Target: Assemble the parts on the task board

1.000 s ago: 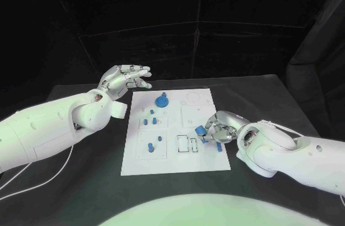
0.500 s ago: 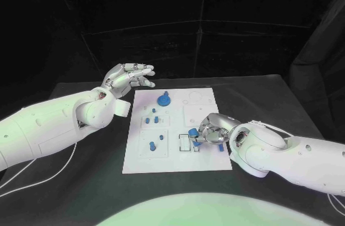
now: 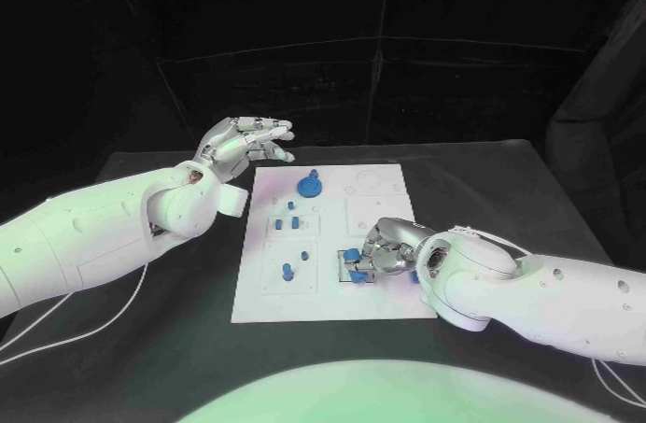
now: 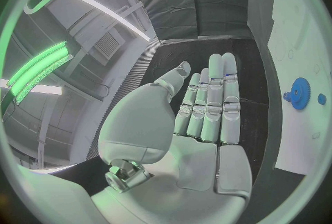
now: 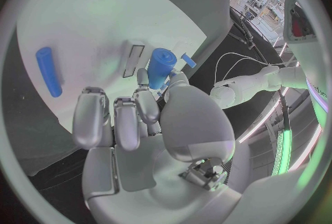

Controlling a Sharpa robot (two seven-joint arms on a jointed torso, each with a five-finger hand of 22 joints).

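Right hand (image 3: 378,251) low on task board (image 3: 323,297), pinching blue part (image 5: 161,67) (cylinder) near slots. Left hand (image 3: 246,143) raised at far-left corner, fingers apart, holding nothing.

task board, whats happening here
A robot is assembling small blue parts on the white task board. Its right hand holds a blue part low over the slots on the board's right side. The left hand hovers open above the board's far left corner, holding nothing. A blue gear and other blue parts sit on the board.
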